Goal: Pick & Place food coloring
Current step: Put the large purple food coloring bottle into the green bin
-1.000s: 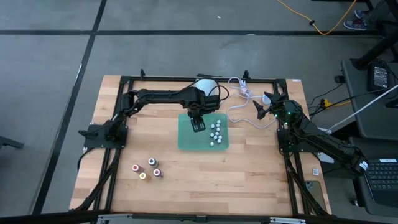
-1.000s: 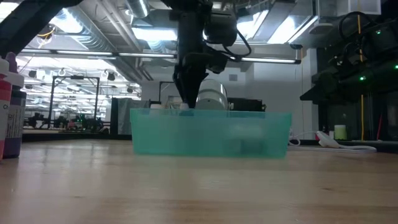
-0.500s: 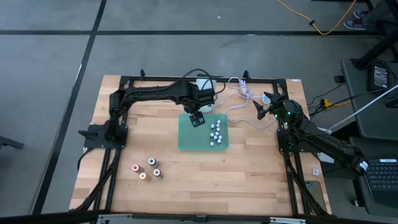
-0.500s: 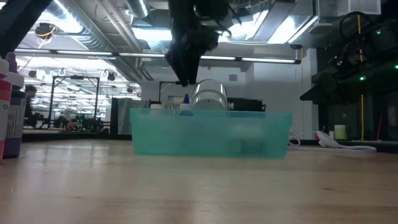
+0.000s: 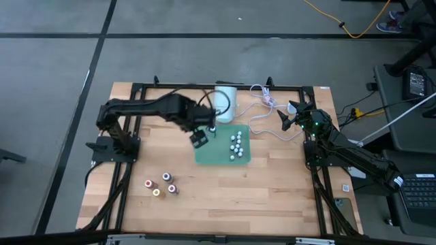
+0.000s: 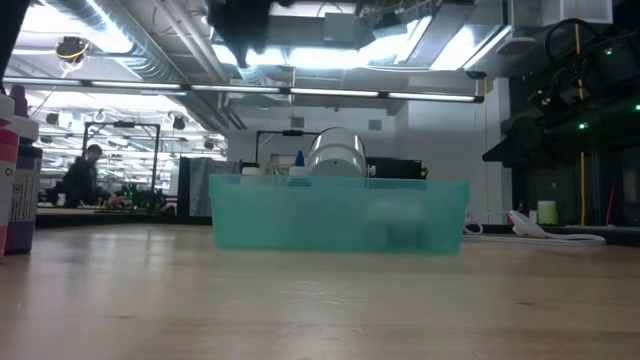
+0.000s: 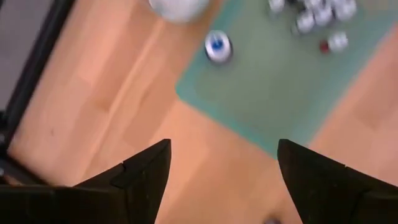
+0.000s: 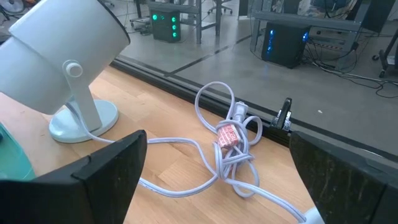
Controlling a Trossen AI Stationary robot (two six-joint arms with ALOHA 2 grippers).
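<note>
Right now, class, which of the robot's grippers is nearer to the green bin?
Left. The left gripper hovers over the green bin's left edge, jaws open; the right gripper waits off past its far right corner.

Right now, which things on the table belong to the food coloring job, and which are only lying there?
Job: four food coloring bottles on the table; more bottles in the green tray; left end effector, open, by the tray's edge.
Lying about: white lamp; coiled cable; right end effector, idle at the right side.
</note>
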